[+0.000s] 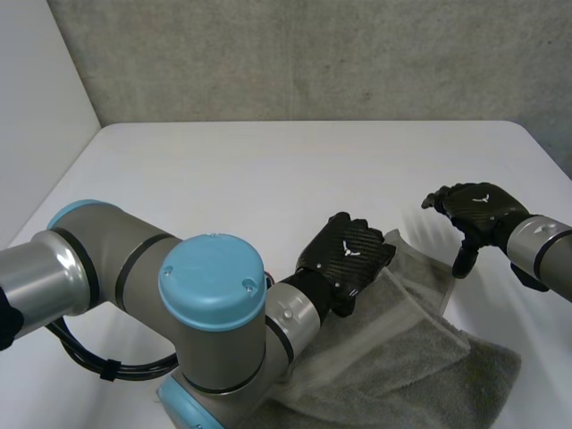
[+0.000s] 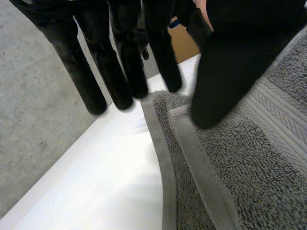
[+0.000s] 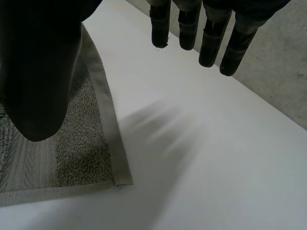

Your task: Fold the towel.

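Grey towel (image 1: 420,357): lies on the near right of the white worktop (image 1: 268,170), partly doubled over, with two hems side by side at the far corner. Risk at left hand (image 1: 347,257): hovers above that corner rather than gripping it; once it touches down, any sideways move could slide the top layer off the lower one or drag the whole cloth. Risk at right hand (image 1: 474,213): hangs clear of the cloth over bare worktop, just beside a corner (image 3: 117,181); could close on nothing or nudge the hem away on the way down. Left fingers (image 2: 120,72): straight, spread, tips above the hem's edge, thumb (image 2: 216,86) above the pile, nothing gripped as far as seen. Right fingers (image 3: 208,45): loosely extended, empty, touching nothing.
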